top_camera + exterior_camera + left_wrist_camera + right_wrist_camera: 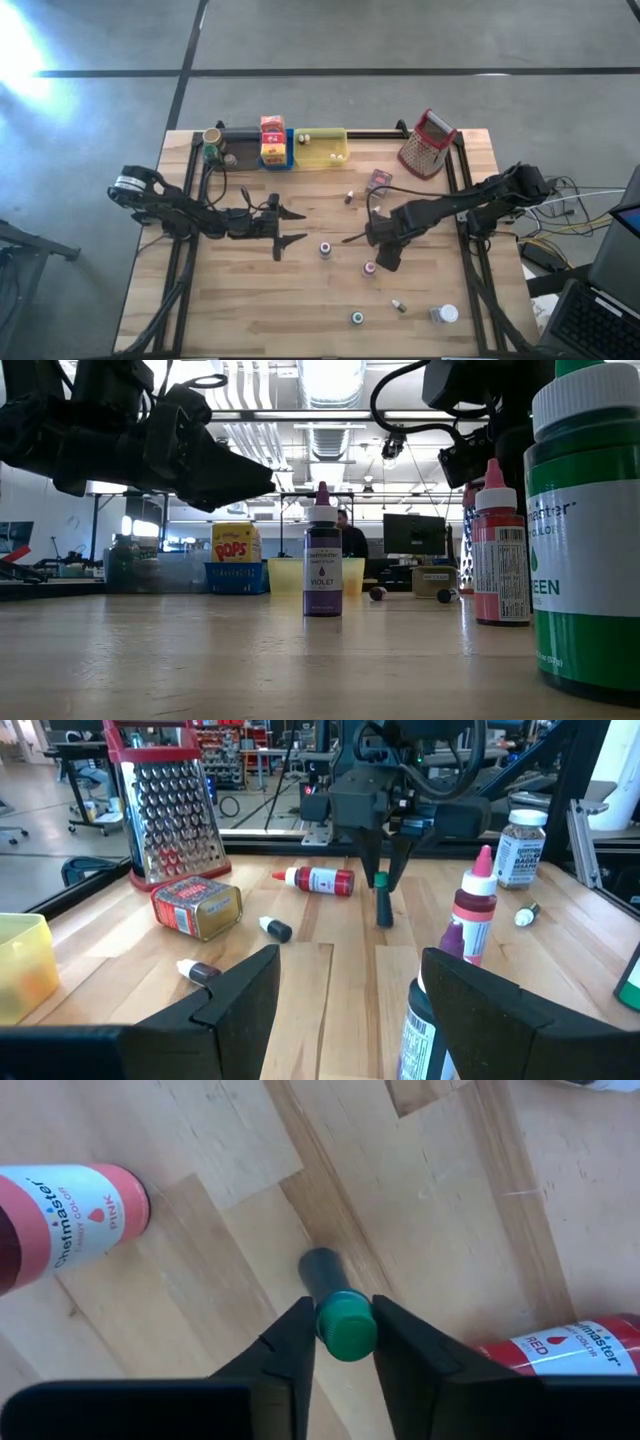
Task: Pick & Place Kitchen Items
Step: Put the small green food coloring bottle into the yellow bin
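Pale wooden planks make up your tabletop (250, 300), with grey concrete floor around it. Your right gripper (345, 1342) sits just right of table centre, pointing straight down, its two dark fingers pinching the green cap of a tiny dark bottle (340, 1315) that stands upright on the wood. In the right wrist view a pink-labelled bottle (70, 1215) stands near it and a red-labelled bottle (575, 1348) lies on the opposite side.

Your left gripper (290, 227) hovers left of centre, fingers spread and holding nothing, pointing toward 3 o'clock. A violet-labelled bottle with a purple cap (325, 248) stands just beyond its fingertips.

At 12 o'clock along the far edge you have a yellow plastic tray (322, 150), and at about 1 o'clock a tall metal grater with a red handle (428, 143). A small reddish tin (379, 180) lies near the grater.
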